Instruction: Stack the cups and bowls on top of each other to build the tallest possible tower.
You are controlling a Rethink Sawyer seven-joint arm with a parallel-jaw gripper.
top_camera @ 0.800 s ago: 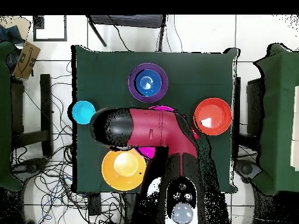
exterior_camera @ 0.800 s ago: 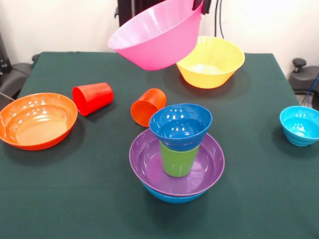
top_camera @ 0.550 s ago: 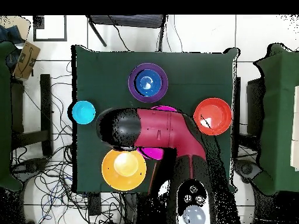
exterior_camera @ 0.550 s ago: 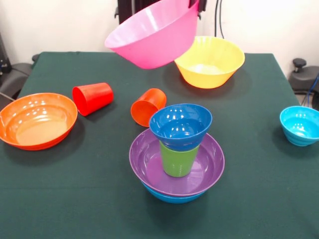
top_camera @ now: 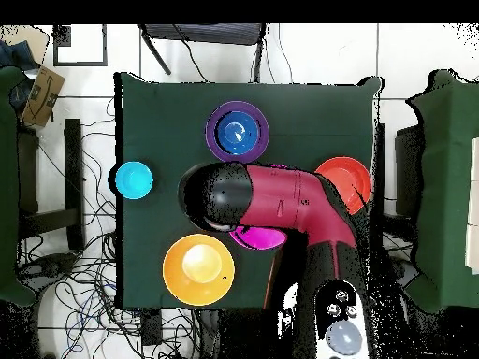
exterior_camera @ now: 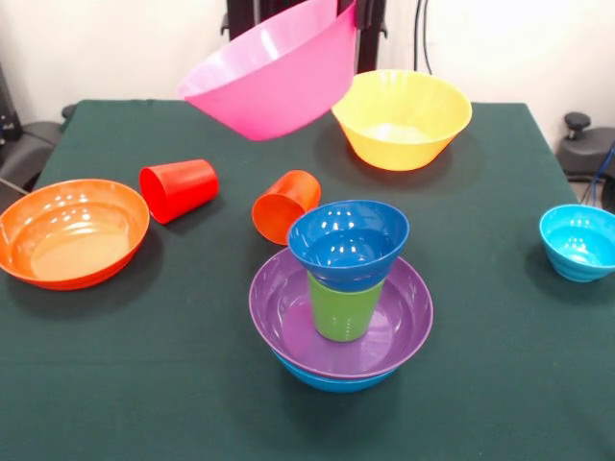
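Here, gripper (exterior_camera: 347,12) clamps rim of large glossy pink plastic bowl (exterior_camera: 264,77), which hangs tilted high over table's far side. Target, small ribbed dark blue bowl (exterior_camera: 348,244) topping tower on lime green plastic cup (exterior_camera: 343,305), lies toward camera and lower. Carried bowl needs levelling before descent, likely.

Bright, even light; perhaps slight softness

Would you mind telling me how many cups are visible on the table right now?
3. The red cup and orange cup lie on their sides behind the tower; the green cup stands in the purple bowl, under the small dark blue bowl. None seems hidden.
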